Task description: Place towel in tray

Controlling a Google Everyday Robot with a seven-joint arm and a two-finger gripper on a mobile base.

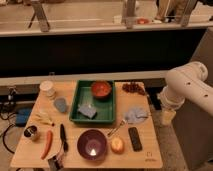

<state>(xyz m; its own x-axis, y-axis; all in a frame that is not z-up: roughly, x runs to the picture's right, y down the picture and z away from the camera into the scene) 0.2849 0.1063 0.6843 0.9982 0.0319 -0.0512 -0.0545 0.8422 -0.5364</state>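
Closest to me, on the near edge of the table (150, 150), sits a purple bowl (92, 145). At its 3 o'clock is a yellowish fruit (117, 145), just beside it, and further right a black remote (135, 138) lies lengthwise. At the bowl's 9 o'clock a black-handled utensil (63, 137) lies beside a red pepper (47, 142), both pointing away from me. A small metal cup (31, 132) stands at the pepper's 10 o'clock, near the left edge, with a banana (44, 119) just beyond it. A spoon (116, 130) lies tilted at the bowl's 1 o'clock, its far end reaching toward the towel.

The towel (136, 115), a crumpled blue-grey patch, lies on the table top at about 4 o'clock of the tray, just beside the tray's right rim and outside it. The green tray (105, 107) fills the middle of the table. Inside it a blue sponge (87, 110) rests in the near left part and a red bowl (101, 89) stands at the far end.

A blue-grey cup (60, 104) stands at the tray's 9 o'clock, and a white container (47, 88) at its 10 o'clock. A dark red cluster (133, 88), perhaps grapes, lies at the tray's 2 o'clock.

The white arm (187, 90) bends in off the table's right side. The gripper (167, 117) hangs low at the towel's 3 o'clock, past the table's edge and apart from the towel; whether it is released or clenched I cannot tell.
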